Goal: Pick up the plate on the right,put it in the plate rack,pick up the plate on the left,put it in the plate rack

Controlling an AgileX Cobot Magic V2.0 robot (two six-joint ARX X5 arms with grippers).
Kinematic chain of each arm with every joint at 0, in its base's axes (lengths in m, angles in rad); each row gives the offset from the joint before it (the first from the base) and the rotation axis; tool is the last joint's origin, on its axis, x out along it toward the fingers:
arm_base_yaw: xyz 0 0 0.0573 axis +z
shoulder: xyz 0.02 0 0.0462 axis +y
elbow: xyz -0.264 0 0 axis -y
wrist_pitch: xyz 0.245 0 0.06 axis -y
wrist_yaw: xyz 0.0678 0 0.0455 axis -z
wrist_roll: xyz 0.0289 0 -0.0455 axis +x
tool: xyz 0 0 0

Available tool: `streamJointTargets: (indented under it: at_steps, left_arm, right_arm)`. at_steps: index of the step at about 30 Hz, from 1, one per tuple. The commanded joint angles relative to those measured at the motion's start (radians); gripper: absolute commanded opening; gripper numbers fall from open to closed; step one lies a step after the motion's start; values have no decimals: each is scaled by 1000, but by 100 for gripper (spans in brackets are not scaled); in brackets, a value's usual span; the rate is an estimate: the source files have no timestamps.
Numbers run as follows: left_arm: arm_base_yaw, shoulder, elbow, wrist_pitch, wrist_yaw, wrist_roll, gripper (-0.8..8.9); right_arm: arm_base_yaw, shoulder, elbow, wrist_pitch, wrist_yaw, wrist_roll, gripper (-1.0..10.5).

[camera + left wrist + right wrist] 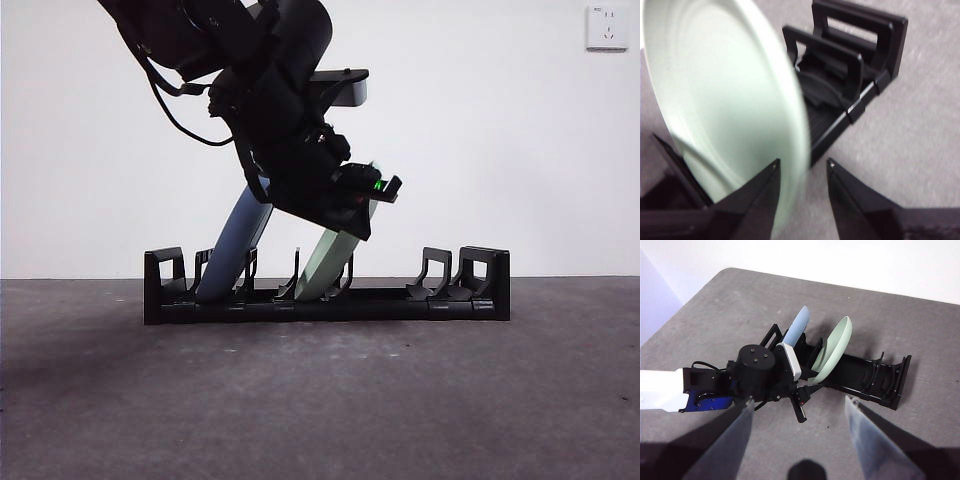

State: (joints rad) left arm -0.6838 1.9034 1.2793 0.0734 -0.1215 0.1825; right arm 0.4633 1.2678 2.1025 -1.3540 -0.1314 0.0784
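Plate rack (330, 300) is seen at the centre of the front view on the grey bench (320, 400), with a blue plate (232, 245) and a pale green plate (328, 265) leaned in its slots. The left gripper (802, 167) is shown by its wrist view with jaws parted around the green plate's rim. From high above, the right gripper (797, 402) is shown partly open and empty; there both plates appear whole.
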Motion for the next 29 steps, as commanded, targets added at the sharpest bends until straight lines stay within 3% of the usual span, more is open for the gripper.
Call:
streamJointTargets:
  at_steps: [1, 8, 13, 17, 22, 29]
  left_arm:
    - [-3, -6, -2, -11, -3, 3, 167]
    - [-3, -89, -2, -48, -3, 1, 167]
    - [-5, -195, -2, -163, -2, -7, 167]
    - [-21, -317, -2, -304, 2, -25, 166]
    - [-35, -511, -1, -540, 95, -26, 162]
    - [-36, -776, -1, -809, 117, -59, 157]
  right_arm:
    - [1, 0, -9, -24, -3, -11, 314]
    - [1, 0, -9, -24, -3, -11, 314]
    - [1, 0, -9, -24, -3, -12, 314]
    - [1, 0, -9, -24, -4, -20, 314]
    - [1, 0, -13, -24, -5, -31, 314]
    - [2, -3, -109, -25, -76, -42, 312]
